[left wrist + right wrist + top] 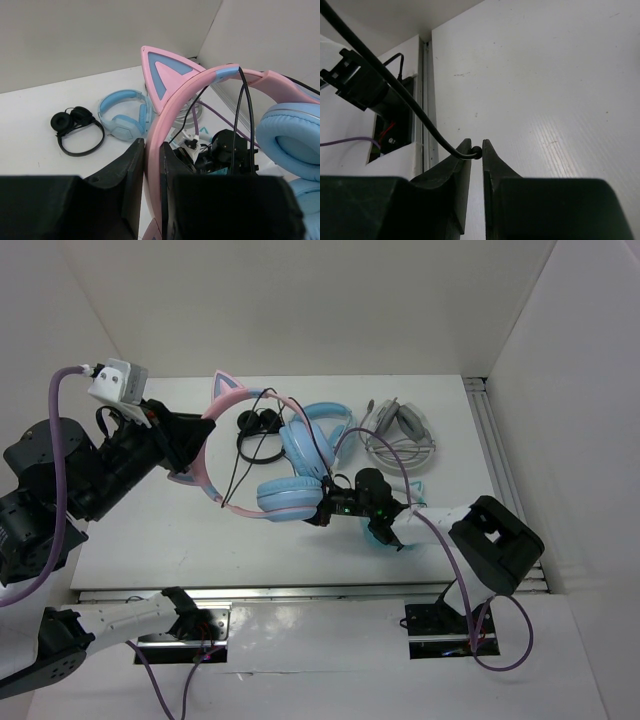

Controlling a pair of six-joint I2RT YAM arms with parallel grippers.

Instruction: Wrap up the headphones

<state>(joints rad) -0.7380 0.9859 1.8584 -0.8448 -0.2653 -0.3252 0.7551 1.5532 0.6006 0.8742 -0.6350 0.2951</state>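
The headphones, with a pink cat-ear headband point(228, 392) and light blue ear cups point(290, 498), are held up over the table. My left gripper point(195, 450) is shut on the headband; in the left wrist view point(152, 150) the pink band point(172, 107) runs up between the jaws. The thin black cable point(244, 100) hangs over the band's top. My right gripper point(322, 512) is beside the lower ear cup. In the right wrist view it point(476, 146) is shut on the black cable point(410, 102) at the fingertips.
A small black pair of headphones point(258, 430) and a plain light blue pair point(312, 435) lie behind the held pair. A white-grey pair point(400, 435) lies at the back right. A teal pair point(385, 532) lies under the right arm. White walls enclose the table.
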